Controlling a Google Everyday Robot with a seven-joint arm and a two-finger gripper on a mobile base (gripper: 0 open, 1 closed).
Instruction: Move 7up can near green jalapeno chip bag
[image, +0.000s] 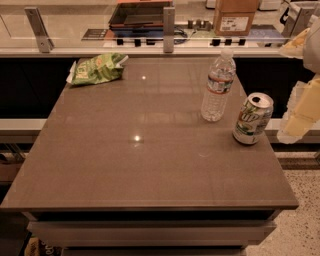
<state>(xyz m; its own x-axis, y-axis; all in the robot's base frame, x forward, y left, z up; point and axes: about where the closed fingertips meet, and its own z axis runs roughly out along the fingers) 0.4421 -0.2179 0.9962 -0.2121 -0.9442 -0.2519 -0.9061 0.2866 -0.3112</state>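
The 7up can (253, 119), white and green with a silver top, stands upright near the right edge of the brown table (140, 165). The green jalapeno chip bag (96, 68) lies at the table's far left corner, well away from the can. My gripper (299, 112), pale cream, hangs at the right edge of the view, just right of the can and beyond the table's edge, not touching it.
A clear plastic water bottle (218, 86) stands upright just left of and behind the can. A counter with a glass guard, metal posts (168, 29) and a cardboard box (235, 16) runs along the back. Speckled floor shows at the lower right.
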